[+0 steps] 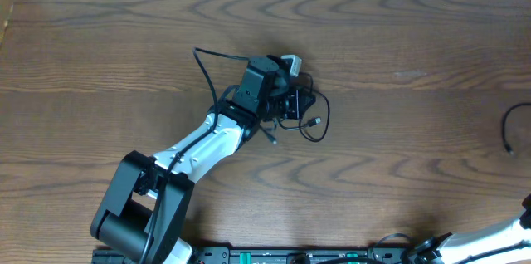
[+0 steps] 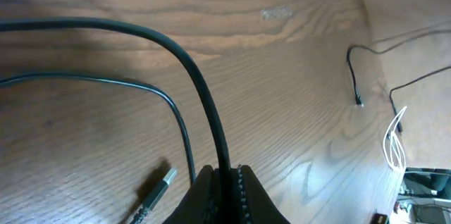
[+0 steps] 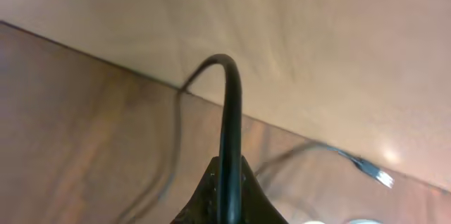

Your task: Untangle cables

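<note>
A tangle of thin black cables [image 1: 314, 119] lies at the table's middle, with a white plug end [image 1: 290, 63] at its top. My left gripper [image 1: 290, 98] is raised above the table, shut on a black cable [image 2: 204, 97] that runs up from the jaws [image 2: 225, 182] and off to the left. A thinner black cable [image 2: 141, 85] and a metal USB plug [image 2: 161, 185] lie beside it. My right gripper [image 3: 229, 182] is outside the overhead view and is shut on a black cable [image 3: 231, 104] that arches over its jaws.
Another black cable [image 1: 509, 131] lies at the table's right edge; it also shows in the left wrist view [image 2: 354, 76] next to a white cable [image 2: 394, 143]. A cable with a plug end [image 3: 370, 170] lies to the right of my right gripper. The right arm's base [image 1: 498, 235] is at bottom right.
</note>
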Robot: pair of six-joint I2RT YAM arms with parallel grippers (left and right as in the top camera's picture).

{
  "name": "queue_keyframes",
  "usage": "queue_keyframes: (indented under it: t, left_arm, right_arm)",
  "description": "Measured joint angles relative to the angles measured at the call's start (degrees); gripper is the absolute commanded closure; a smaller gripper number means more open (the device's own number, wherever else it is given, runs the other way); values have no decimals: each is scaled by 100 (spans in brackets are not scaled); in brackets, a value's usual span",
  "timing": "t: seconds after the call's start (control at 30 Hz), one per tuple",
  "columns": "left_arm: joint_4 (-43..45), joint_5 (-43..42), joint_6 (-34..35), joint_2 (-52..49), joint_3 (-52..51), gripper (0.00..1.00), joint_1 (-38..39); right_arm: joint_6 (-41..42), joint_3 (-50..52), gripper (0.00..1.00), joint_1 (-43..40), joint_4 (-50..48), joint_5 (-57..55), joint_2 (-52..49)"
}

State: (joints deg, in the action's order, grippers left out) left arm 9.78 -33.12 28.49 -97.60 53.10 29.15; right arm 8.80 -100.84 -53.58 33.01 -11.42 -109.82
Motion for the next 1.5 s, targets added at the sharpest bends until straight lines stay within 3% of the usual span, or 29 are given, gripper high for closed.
queue_keyframes:
  t: [0.37,0.57,1.3,1.5]
  left_arm:
    - [33,0,-2,0,0,92,0]
    - [33,0,0,0,0,92,0]
    - [33,0,-2,0,0,91,0]
    - [33,2,-2,0,0,91,0]
  right_arm:
    - [-1062,-11,99,267,-247,1626,-72]
    - [-1207,-11,99,284,-240,1764,-118]
    - [-199,-11,99,284,234,44,-125]
    - [-162,-48,80,334,343,-219,-363]
